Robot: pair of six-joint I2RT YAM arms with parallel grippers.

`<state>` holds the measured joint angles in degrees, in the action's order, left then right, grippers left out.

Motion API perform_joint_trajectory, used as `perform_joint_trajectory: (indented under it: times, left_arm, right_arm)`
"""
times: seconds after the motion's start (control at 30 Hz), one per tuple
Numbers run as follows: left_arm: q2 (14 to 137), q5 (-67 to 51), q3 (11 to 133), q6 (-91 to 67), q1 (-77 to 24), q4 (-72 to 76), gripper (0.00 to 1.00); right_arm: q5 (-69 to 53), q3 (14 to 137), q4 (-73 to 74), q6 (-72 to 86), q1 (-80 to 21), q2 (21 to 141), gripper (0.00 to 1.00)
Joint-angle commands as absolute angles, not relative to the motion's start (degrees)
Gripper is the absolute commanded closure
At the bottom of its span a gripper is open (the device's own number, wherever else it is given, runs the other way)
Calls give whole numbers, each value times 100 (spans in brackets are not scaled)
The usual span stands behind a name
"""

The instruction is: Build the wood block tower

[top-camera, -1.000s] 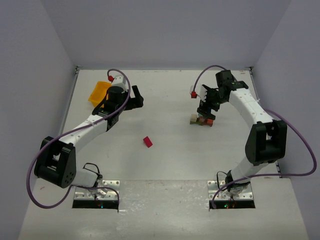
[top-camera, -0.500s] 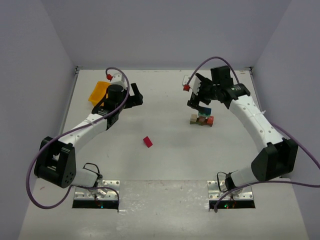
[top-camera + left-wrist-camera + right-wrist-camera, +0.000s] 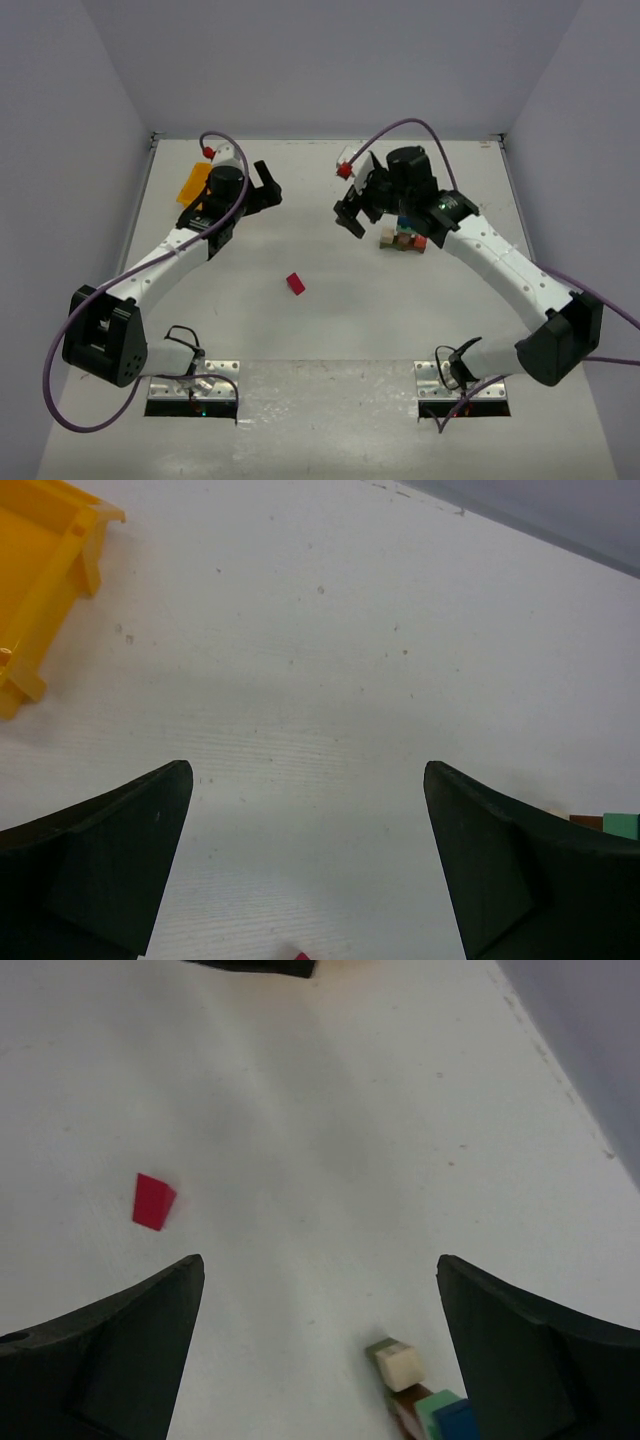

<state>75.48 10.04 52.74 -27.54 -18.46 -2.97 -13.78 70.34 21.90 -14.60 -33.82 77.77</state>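
Currently the wood block tower [image 3: 400,241] sits right of table centre, a low cluster partly hidden under the right arm [image 3: 490,255], so its layer count is unclear. Risk: that arm hangs well above the stack, and a careless swing could topple it. A loose red block [image 3: 295,284] lies well apart. The right gripper [image 3: 352,208] gapes wide, empty, touching nothing; the left gripper [image 3: 268,188] likewise.

- surface [image 3: 330,680]: white, matt, faint grain, scattered dark specks.
- tray [image 3: 40,570]: yellow plastic, smooth, slight sheen.
- wood block tower [image 3: 403,1366]: small painted blocks, flat finish, tan one looks bare wood.
- red block [image 3: 154,1202]: painted, matt.
- left pincer [image 3: 308,780], right pincer [image 3: 320,1265]: black, matt, plastic-looking.
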Motion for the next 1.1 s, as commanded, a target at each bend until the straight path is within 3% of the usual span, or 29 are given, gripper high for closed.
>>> perform_joint_trajectory:
  times: [0.0,0.23,0.5,0.7,0.97,1.07]
  left_arm:
    - [7286,986,5162,-2912,-1774,-245,0]
    - [7094,1167,4974,-3120,-1766,-202,0]
    - [7020,1338,4925,-3234,-1767,-369,0]
    - [6776,1576,4783,-3283,-1767,-403,0]
    - [6627,1649,4684,-3277,-1767,-325,0]
    - [6620,1633,4683,-3270,-1767,-333,0]
  right_arm:
    - [70,6301,1585,-218,-4194,7375,1]
    - [780,4846,330,442,-5348,7412,1]
    - [1845,5490,-297,940,-6327,9208,1]
    - [2129,5643,-404,1370,-6411,9915,2]
    - [2007,5528,-867,1666,-6407,10538,15]
    - [2052,5543,-997,1720,-6407,10729,28]
